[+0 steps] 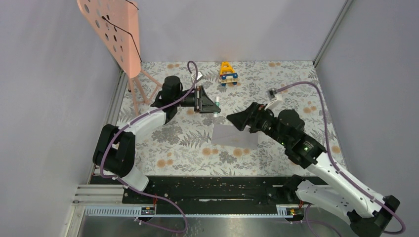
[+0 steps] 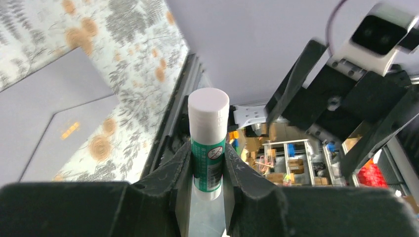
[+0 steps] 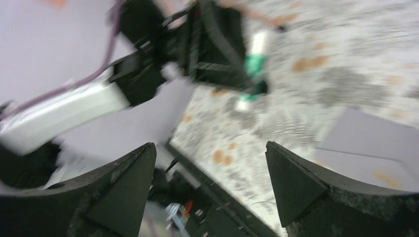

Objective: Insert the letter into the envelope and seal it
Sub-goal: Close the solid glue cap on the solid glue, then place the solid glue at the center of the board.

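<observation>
white glue stick (image 2: pixel 208 116) in left gripper (image 2: pixel 208 165)

A robotics lab test cell: plain grey walls (image 1: pixel 222 24), aluminium frame rail (image 1: pixel 332 30), stocked storage shelves (image 2: pixel 291 163) beyond.

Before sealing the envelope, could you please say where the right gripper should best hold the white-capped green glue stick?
Probably its round white cap, a part clear of the left gripper, whose jaws clamp the green-labelled body. Come in from the capped end, open right gripper straddling the cap's sides.
</observation>
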`<state>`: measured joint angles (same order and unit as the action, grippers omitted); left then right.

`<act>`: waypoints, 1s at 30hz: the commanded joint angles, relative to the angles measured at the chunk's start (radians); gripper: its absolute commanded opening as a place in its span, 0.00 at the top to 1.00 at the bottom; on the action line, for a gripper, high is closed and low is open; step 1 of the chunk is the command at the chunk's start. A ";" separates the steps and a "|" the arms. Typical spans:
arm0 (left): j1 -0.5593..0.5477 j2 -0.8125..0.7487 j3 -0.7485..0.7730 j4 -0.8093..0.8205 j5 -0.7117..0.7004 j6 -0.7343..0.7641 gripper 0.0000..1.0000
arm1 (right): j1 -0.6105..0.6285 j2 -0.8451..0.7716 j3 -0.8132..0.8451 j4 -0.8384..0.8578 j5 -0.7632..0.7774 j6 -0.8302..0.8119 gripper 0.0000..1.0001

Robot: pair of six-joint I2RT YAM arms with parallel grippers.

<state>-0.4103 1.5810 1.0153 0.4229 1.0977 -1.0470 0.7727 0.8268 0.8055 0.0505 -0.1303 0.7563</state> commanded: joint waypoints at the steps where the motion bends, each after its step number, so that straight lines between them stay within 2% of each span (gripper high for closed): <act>1: -0.005 -0.036 0.088 -0.398 -0.093 0.356 1.00 | -0.103 -0.036 0.109 -0.379 0.331 -0.041 0.11; 4: -0.025 -0.015 0.197 -0.801 -0.303 0.638 1.00 | -0.169 -0.005 0.147 -0.496 0.356 -0.058 0.10; 5: -0.031 -0.002 0.225 -0.868 -0.362 0.681 1.00 | -0.182 0.004 0.148 -0.512 0.348 -0.058 0.10; 8: -0.036 0.034 0.271 -0.970 -0.544 0.723 1.00 | -0.205 0.029 0.145 -0.513 0.306 -0.046 0.10; 12: -0.069 0.139 0.357 -1.117 -1.029 0.687 1.00 | -0.205 0.040 0.127 -0.496 0.279 -0.025 0.10; 14: -0.080 0.190 0.370 -1.135 -1.134 0.671 1.00 | -0.207 0.037 0.116 -0.484 0.271 -0.018 0.10; 23: -0.128 0.279 0.317 -1.057 -1.275 0.601 1.00 | -0.208 0.017 0.104 -0.483 0.259 -0.018 0.10; 30: -0.137 0.332 0.335 -1.079 -1.253 0.596 1.00 | -0.209 0.020 0.086 -0.462 0.233 -0.004 0.10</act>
<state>-0.5446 1.8866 1.3262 -0.6556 -0.1207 -0.4385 0.5690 0.8585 0.9028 -0.4362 0.1204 0.7341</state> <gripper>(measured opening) 0.236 0.898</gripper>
